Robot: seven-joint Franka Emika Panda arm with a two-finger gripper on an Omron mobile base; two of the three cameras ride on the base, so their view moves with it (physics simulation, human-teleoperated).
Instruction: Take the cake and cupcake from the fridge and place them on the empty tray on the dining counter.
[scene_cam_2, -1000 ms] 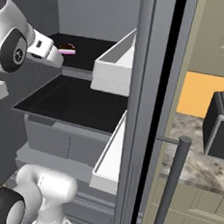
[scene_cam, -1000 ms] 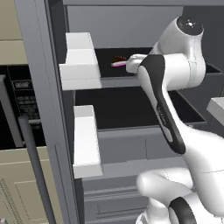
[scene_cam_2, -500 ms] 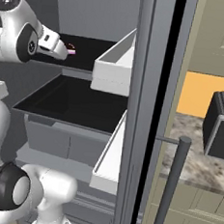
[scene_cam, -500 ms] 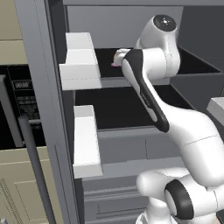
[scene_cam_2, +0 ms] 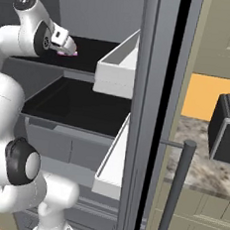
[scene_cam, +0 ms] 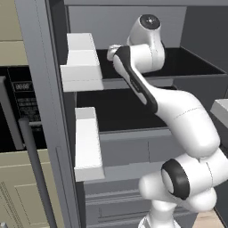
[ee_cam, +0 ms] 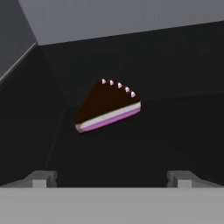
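Reaching deep into the fridge [scene_cam: 53, 111], your arm had the claw [ee_cam: 112, 177] lined up on the cake [ee_cam: 108, 106], which lay flat on the black upper shelf [scene_cam: 196, 67] near the back wall. You held the claw's fingers [ee_cam: 40, 177] wide apart with nothing between them, and the slice sat ahead of the tips, centred between them, not touched. That spread looked chosen to clear the wedge's width, since the pink and white layered side faced the hand camera and the pointed end lay to the far left. From the right base view, the claw [scene_cam_2: 64, 41] sat just above the shelf with a sliver of pink cake [scene_cam_2: 68, 53] showing just beyond it. The white door bins [scene_cam: 82, 62] stood to the left of the arm, apart from it. You had kept the hand low and tilted down, probably so the fingers could slide either side of the slice.

The cupcake I could not make out.
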